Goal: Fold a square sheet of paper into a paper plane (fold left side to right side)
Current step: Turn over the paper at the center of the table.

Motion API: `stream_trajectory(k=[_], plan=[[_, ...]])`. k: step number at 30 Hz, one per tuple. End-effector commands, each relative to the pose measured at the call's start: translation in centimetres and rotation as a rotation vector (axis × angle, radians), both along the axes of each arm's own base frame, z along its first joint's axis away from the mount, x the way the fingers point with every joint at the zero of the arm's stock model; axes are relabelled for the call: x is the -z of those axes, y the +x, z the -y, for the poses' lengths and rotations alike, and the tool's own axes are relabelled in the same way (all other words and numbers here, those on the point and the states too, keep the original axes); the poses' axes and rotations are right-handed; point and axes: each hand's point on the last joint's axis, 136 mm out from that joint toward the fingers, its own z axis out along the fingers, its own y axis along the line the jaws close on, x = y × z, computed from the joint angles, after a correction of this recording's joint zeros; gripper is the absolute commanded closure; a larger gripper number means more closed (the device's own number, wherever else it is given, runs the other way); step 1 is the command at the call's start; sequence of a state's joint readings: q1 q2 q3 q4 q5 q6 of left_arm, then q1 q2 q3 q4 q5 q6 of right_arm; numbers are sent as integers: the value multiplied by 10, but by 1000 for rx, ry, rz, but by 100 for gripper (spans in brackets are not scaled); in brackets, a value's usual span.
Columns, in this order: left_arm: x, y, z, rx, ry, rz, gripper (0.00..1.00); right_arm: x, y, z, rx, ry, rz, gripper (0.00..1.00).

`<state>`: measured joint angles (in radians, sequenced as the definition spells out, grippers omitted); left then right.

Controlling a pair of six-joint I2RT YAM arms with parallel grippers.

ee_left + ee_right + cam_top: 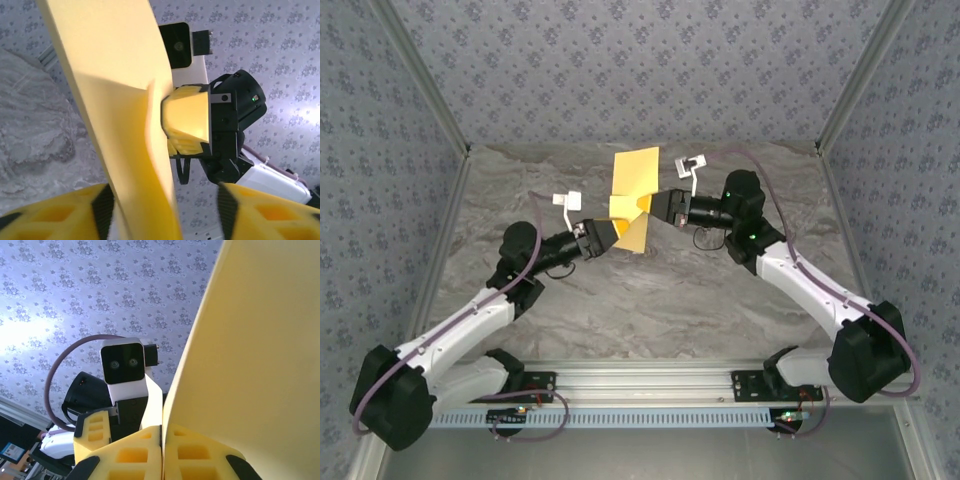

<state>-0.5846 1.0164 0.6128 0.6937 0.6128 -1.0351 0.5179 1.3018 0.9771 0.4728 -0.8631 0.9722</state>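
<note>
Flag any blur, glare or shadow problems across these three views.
Top external: even light, sharp throughout. Left wrist: the yellow sheet is close and soft, shaded in its lower half; left claw fingers blurred. Right wrist: bright glare on the wallpaper at left.

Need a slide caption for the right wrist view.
Right gripper shut on thin mustard-yellow paper sheet; left arm's white wrist camera behind.

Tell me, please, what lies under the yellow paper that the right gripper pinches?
Grey marbled table shows all around the paper. The patch directly beneath is covered by the sheet itself, so what lies there cannot be seen. The right gripper pinches the paper's edge.
</note>
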Motion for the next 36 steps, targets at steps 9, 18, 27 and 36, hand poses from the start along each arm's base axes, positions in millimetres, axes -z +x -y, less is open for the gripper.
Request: stream_trajectory(k=[9, 18, 27, 36], plan=[[-23, -8, -3, 1, -38, 76, 85, -16, -17, -1, -44, 30, 15, 90], [30, 3, -9, -154, 300, 35, 100, 26, -8, 41, 186, -292, 91, 49], [125, 15, -49, -462, 1115, -19, 100, 106, 1, 210, 871, -921, -25, 20], [168, 25, -71, -740, 1768, -139, 100, 115, -20, 263, 1076, -977, -32, 4]])
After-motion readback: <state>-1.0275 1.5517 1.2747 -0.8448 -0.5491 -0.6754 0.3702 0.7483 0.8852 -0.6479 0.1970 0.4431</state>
